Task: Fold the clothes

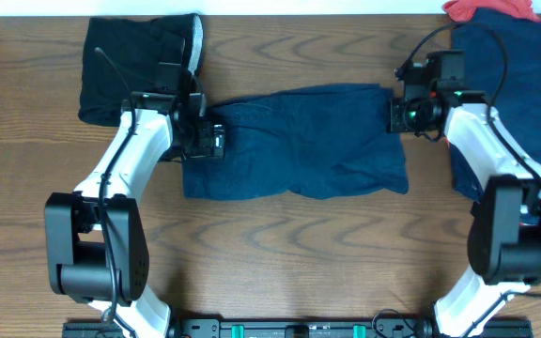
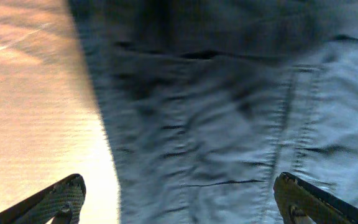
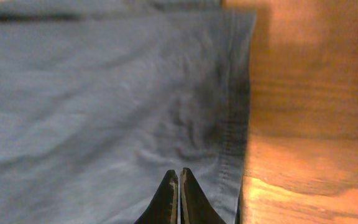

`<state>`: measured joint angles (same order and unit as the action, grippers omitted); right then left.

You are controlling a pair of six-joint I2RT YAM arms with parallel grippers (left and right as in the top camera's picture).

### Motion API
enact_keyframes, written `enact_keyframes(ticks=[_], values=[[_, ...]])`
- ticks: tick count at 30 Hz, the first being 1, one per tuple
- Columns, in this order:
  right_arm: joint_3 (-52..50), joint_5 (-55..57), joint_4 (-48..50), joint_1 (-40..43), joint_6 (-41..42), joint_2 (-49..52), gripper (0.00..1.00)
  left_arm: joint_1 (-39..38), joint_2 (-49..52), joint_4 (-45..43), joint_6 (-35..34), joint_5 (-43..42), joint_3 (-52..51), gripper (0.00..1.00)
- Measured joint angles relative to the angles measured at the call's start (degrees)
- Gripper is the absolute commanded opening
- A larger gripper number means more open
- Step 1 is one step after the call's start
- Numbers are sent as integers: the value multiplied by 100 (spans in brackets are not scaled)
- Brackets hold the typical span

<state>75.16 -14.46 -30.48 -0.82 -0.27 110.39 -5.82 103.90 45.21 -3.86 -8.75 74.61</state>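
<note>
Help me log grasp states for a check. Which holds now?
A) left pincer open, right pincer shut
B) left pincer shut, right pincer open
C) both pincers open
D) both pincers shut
A: the left wrist view shows the left pincer with its fingers wide apart over the navy shorts, while the right wrist view shows the right pincer with its tips together near the hem.

A brown wood-grain bench (image 1: 280, 244) lies bare toward the near side of the left end effector (image 1: 212, 139) and the right end effector (image 1: 404, 113). In the wrist views its lit surface shows beside the left end effector's left fingertip and to the right of the right one's tips. A white strip (image 1: 299, 6) runs along the far edge, beyond both end effectors. A black rail with green marks (image 1: 289, 329) lies at the near edge, well apart from them.
</note>
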Motion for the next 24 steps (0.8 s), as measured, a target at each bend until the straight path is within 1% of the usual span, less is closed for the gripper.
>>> enact_keyframes(ticks=[6, 15, 18, 24], values=[[0, 85, -11, -55, -2, 317, 6, 11, -249, -15, -177, 348, 0, 98], [9, 116, -20, -249, -20, 669, 14, 234, -319, -22, -179, 422, 0, 98], [13, 125, -11, -247, -22, 673, 18, 365, -319, -24, 81, 221, 0, 98], [28, 101, -55, -264, -35, 673, 22, 579, -186, -52, 710, -118, 0, 98]])
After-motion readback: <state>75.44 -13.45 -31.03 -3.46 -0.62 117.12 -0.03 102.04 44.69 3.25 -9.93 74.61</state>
